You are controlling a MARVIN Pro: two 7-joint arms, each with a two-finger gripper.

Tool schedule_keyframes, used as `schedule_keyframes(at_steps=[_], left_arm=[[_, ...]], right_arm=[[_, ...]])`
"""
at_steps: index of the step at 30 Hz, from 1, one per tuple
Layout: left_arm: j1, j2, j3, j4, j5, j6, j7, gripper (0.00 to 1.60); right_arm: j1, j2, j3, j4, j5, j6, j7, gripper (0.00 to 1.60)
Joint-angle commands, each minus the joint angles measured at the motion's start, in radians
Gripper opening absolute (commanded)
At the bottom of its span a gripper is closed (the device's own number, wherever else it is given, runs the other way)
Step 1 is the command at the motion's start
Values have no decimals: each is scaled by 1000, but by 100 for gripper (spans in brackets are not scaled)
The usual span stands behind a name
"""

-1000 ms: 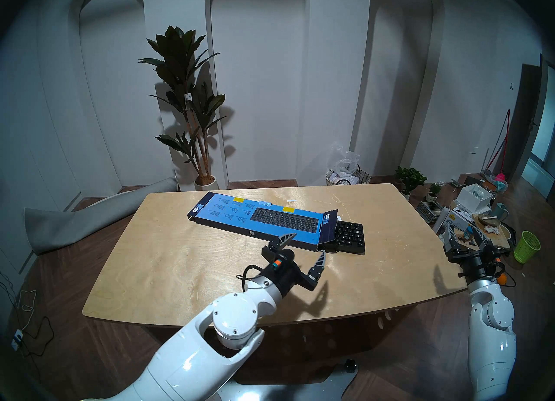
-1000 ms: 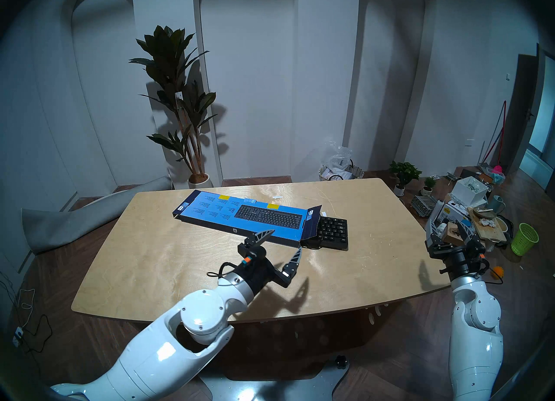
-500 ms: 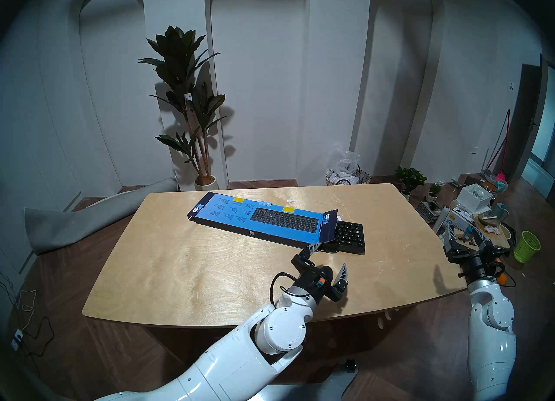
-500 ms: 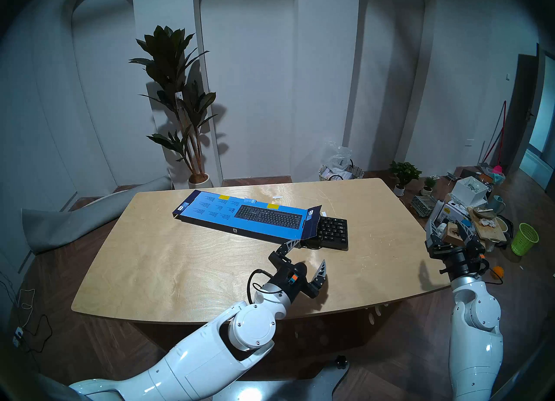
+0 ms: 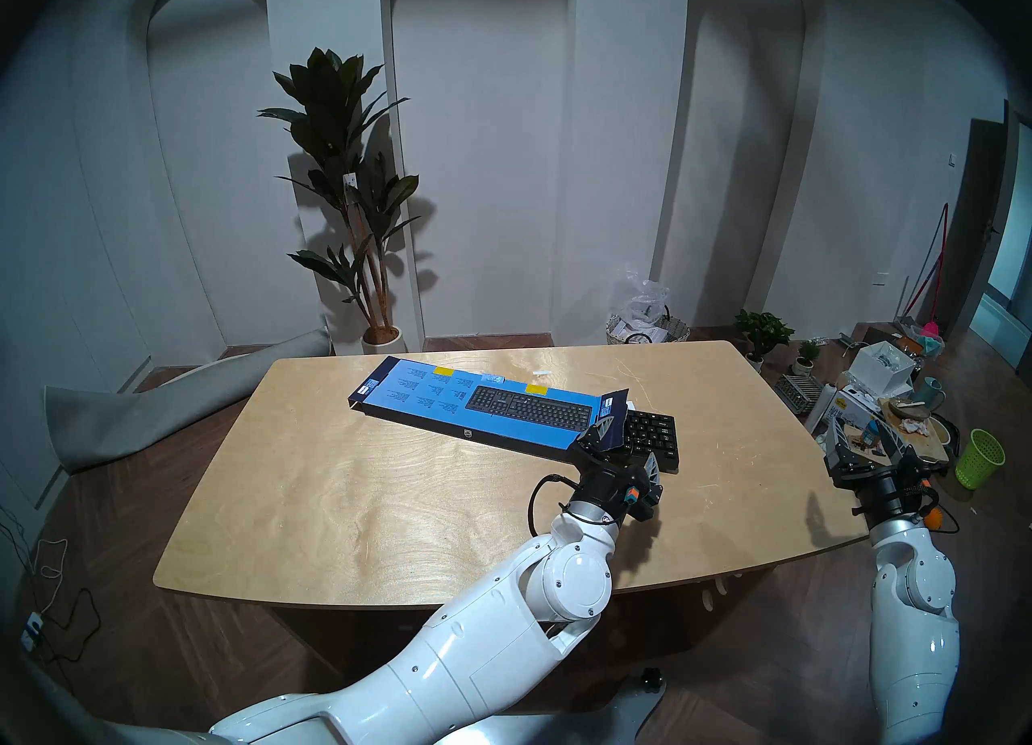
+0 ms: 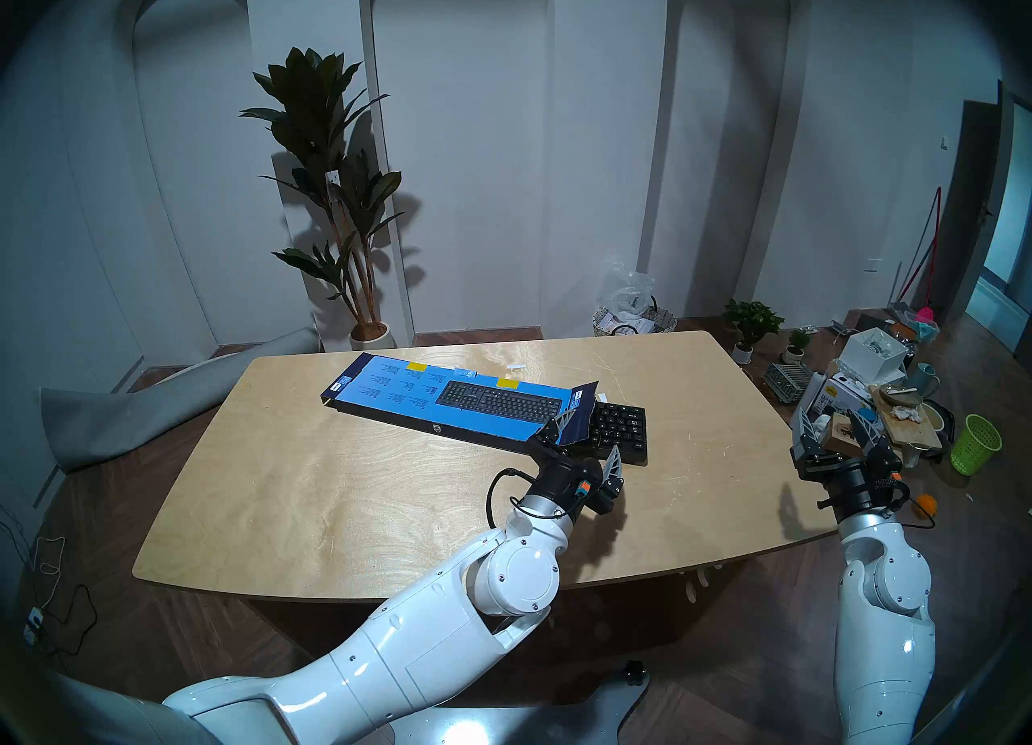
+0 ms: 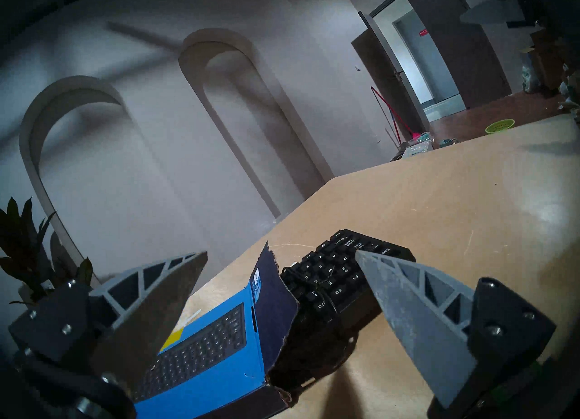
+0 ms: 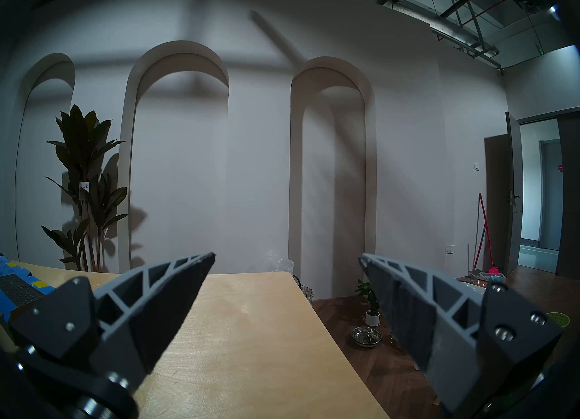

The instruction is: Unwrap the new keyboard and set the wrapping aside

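Straddling the box's open end, the left pincer (image 7: 281, 253) hangs spread; the new keyboard (image 5: 650, 439) pokes partway from the wrapping (image 5: 480, 409) on the surface (image 5: 335, 481). Closing now risks snagging the raised flap (image 7: 271, 302) instead.

A pale wooden table (image 5: 346, 492) with rounded corners fills the middle of the head views, standing on a dark wood floor. A small white scrap (image 5: 540, 373) lies near its far edge. Behind it, upper centre, a white wall carries three arched niches. A tall leafy plant (image 5: 346, 180) in a white pot stands left of centre before the wall. At the left edge a rolled grey mat (image 5: 167, 409) lies on the floor. Right of centre, a woven basket (image 5: 648, 328) holds clear plastic. At the far right sit two small potted plants, a white box (image 5: 882, 367), a grey mug (image 5: 931, 392), a green wastebasket (image 5: 978, 458) and a red-handled broom (image 5: 933, 263) beside a dark open door.
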Motion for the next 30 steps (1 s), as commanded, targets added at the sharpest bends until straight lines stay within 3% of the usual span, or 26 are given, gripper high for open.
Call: schedule_keyframes(at_steps=[1, 17, 23, 30], left_arm=[[-105, -110, 7, 116, 39, -17, 48, 160], [-239, -190, -133, 366, 13, -65, 138, 160], [-272, -209, -148, 459, 0, -132, 159, 160], [-262, -217, -152, 494, -26, -197, 155, 160]], right_arm=[[3, 2, 2, -21, 0, -5, 1, 160], [3, 2, 2, -21, 0, -5, 1, 160], [1, 0, 2, -24, -1, -4, 0, 160], [0, 0, 3, -27, -2, -3, -2, 160]])
